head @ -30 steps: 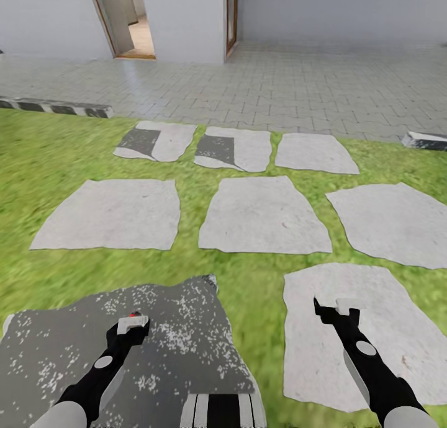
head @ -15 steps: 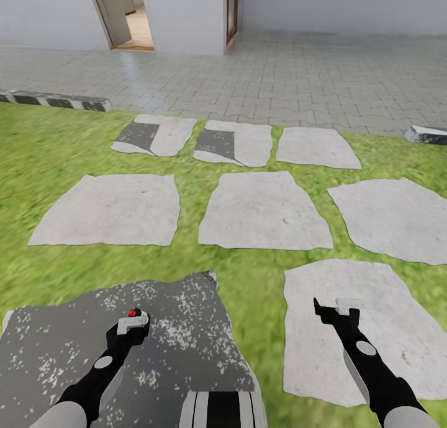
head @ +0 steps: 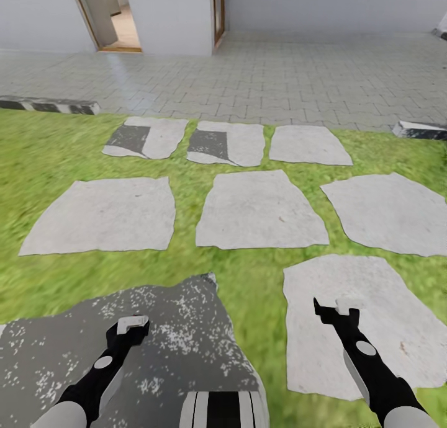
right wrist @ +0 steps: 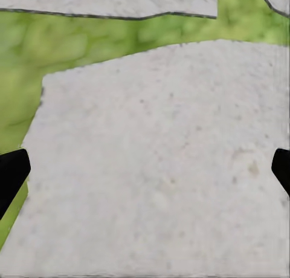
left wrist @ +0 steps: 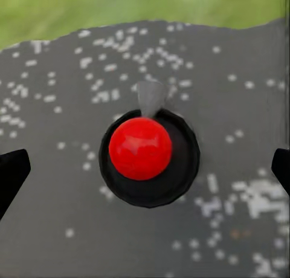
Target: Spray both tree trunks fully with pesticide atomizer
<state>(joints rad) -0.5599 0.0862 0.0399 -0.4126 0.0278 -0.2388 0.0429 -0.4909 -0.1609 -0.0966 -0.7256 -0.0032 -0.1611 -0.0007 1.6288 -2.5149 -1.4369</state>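
Note:
The pesticide atomizer [left wrist: 141, 148] appears from above in the left wrist view as a red ball cap in a black round collar. It stands on a dark speckled slab [left wrist: 229, 78]. My left gripper [left wrist: 145, 169] is open, its black fingertips wide apart on either side of the atomizer and not touching it. In the head view the left gripper [head: 132, 323] hovers over the dark slab [head: 180, 329] and covers the atomizer. My right gripper [head: 335, 307] is open and empty over a pale stone slab [head: 372, 329]; its wrist view [right wrist: 145, 169] looks down on that stone. Both trees are out of view.
Several pale stepping stones [head: 261, 208] lie in the green grass [head: 37, 161] ahead. Beyond them is a grey paved patio [head: 279, 80], a white wall with an open doorway [head: 115, 25], and striped kerb pieces [head: 46, 105] at the lawn's edge.
The whole head view has shifted a little leftward, so the camera moved. The atomizer's red cap, visible beside the left gripper half a second ago, is now covered by it.

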